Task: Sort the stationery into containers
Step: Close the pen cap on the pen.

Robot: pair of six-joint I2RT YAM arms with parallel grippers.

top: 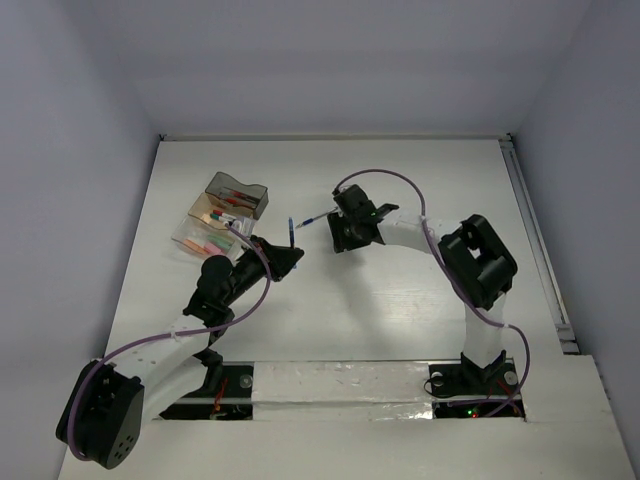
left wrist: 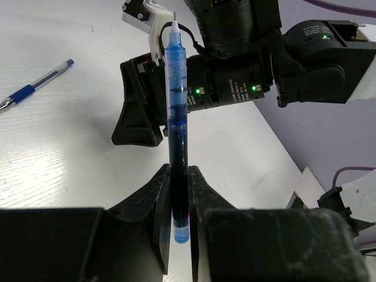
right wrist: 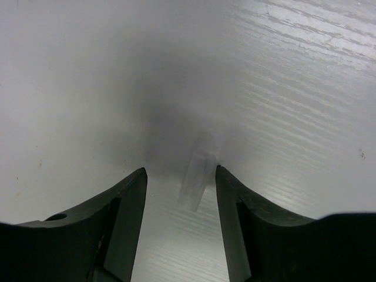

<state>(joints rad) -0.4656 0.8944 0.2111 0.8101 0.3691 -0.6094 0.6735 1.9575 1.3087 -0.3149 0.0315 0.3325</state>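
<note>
My left gripper (left wrist: 179,171) is shut on the lower end of a blue pen (left wrist: 177,111), which stands uncapped with its tip pointing away. From above, that pen (top: 291,232) sticks out of the left gripper (top: 287,256) near mid-table. Just right of it, my right gripper (top: 345,232) points down at the table, open. In the right wrist view a small clear pen cap (right wrist: 198,171) lies on the table between the spread fingers of the right gripper (right wrist: 181,175), close to the right one. A second blue pen (top: 315,220) lies flat between the two grippers. The containers (top: 222,212) sit at the back left.
The smoky grey tray (top: 240,194) and the clear trays (top: 205,233) hold coloured pens and pink and orange pieces. Purple cables (top: 395,178) loop over both arms. The second pen (left wrist: 36,82) lies right of the held one. A rail (top: 535,240) runs along the table's right edge.
</note>
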